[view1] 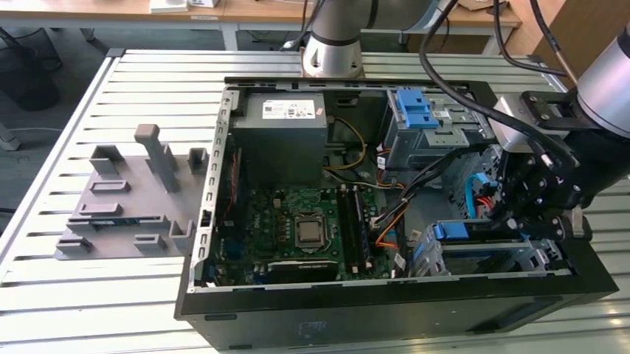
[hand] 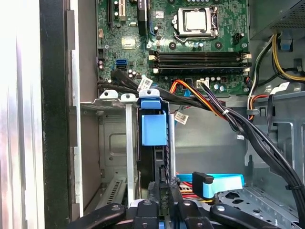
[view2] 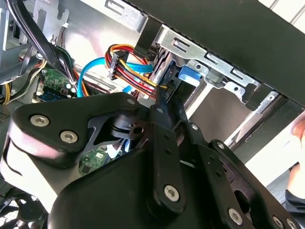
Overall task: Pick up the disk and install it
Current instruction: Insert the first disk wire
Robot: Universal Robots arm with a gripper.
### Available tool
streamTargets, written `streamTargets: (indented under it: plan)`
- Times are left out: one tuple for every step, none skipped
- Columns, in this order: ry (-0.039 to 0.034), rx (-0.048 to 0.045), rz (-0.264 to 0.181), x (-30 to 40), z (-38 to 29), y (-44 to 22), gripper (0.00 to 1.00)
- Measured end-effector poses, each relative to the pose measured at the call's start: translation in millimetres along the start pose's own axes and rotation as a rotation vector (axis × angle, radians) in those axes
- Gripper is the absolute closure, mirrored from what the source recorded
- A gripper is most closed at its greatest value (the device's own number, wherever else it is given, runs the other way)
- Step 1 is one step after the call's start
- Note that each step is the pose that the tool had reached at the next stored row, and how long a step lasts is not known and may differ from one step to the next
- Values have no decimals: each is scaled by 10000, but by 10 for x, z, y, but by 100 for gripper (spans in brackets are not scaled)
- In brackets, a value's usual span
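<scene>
Open computer case (view1: 394, 310) is sitting on the slatted metal bench (view1: 99, 295), near its front edge; a grey fixture (view1: 133, 199) is lying beside it, office desks behind. Gripper (hand: 164, 205) is reaching into the drive cage (view1: 512, 258). Disk (hand: 155, 129) is standing edgewise in the cage, directly ahead of the jaws; whether they are gripping it, cannot tell.

A slatted metal table (view1: 128, 81) carries an open black computer case (view1: 394, 310), lying on its side and reaching from the middle of the tabletop to its edge at the exterior view's right. A grey plastic fixture (view1: 128, 199) with upright posts and slots rests near the opposite edge, just beside the case.
</scene>
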State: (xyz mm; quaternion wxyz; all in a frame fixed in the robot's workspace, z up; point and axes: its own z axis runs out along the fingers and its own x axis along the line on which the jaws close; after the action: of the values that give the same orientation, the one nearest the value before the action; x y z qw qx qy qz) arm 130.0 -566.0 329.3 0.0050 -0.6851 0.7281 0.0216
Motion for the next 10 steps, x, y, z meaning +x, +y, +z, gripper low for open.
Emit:
streamTargets:
  plan:
    - [2, 1, 0, -1, -10, 0, 76]
    - [0, 0, 1, -1, -22, 1, 76]
    - [1, 1, 0, -2, -35, 1, 76]
    - [2, 1, 0, -2, -51, 1, 76]
    - [3, 1, 0, -3, -70, 2, 76]
    - [2, -1, 0, -4, -91, 2, 76]
    - [3, -2, 0, -4, -105, 3, 76]
    - [1, -1, 0, -4, -111, 3, 76]
    - [-1, -2, 0, -4, -111, 3, 76]
    - [-1, -2, 0, -4, -111, 3, 76]
